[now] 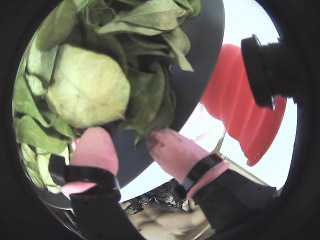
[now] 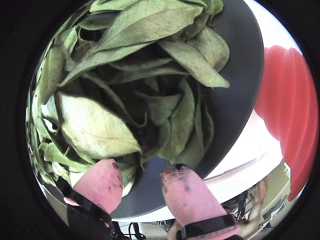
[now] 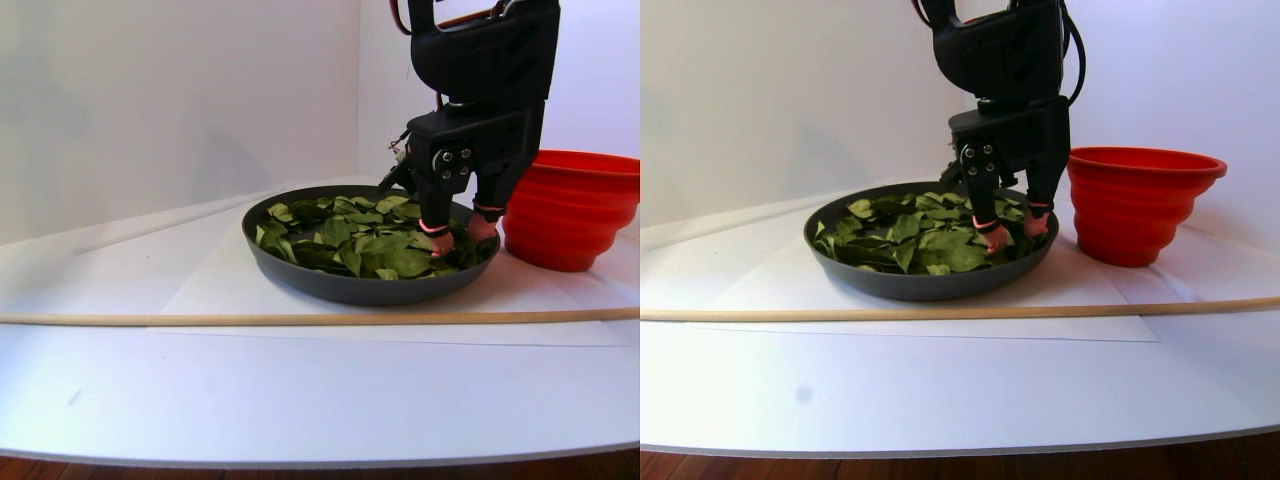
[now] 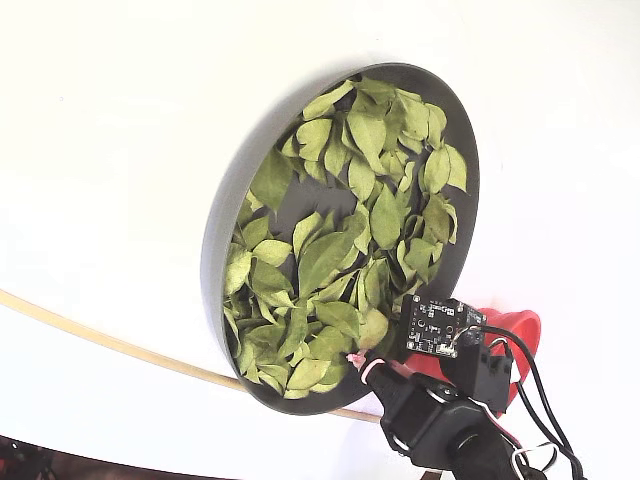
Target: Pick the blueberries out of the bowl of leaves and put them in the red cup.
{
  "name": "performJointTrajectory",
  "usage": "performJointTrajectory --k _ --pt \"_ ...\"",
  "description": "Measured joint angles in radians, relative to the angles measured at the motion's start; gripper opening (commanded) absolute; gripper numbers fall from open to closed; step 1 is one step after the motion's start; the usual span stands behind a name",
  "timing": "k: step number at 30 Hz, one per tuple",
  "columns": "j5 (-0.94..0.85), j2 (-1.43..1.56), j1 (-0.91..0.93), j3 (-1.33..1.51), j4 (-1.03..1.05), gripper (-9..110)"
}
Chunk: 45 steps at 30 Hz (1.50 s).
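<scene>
The dark grey bowl (image 1: 200, 55) holds many green leaves (image 1: 87, 87). My gripper (image 1: 132, 147) is open, and its pink fingertips (image 1: 95, 150) are lowered into the bowl at the side nearest the red cup (image 1: 240, 110). Only bare bowl bottom shows between the tips. In another wrist view the gripper (image 2: 142, 185) stands at the edge of the leaves (image 2: 95, 125), with the bowl rim (image 2: 242, 75) and cup (image 2: 287, 100) to the right. The stereo pair view shows the gripper (image 3: 458, 237) among leaves in the bowl (image 3: 360, 290), beside the cup (image 3: 570, 210). No blueberries clearly show; the leaves may hide them.
A thin wooden rod (image 3: 300, 318) lies across the white table in front of the bowl, also in the fixed view (image 4: 100, 340). In the fixed view the arm (image 4: 450, 410) hangs over the bowl's lower rim (image 4: 215, 240), partly covering the cup (image 4: 518, 325).
</scene>
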Motion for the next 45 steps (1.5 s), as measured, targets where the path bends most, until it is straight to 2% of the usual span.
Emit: performJointTrajectory --k 45 --pt "0.078 -0.115 -0.028 -0.123 -0.046 17"
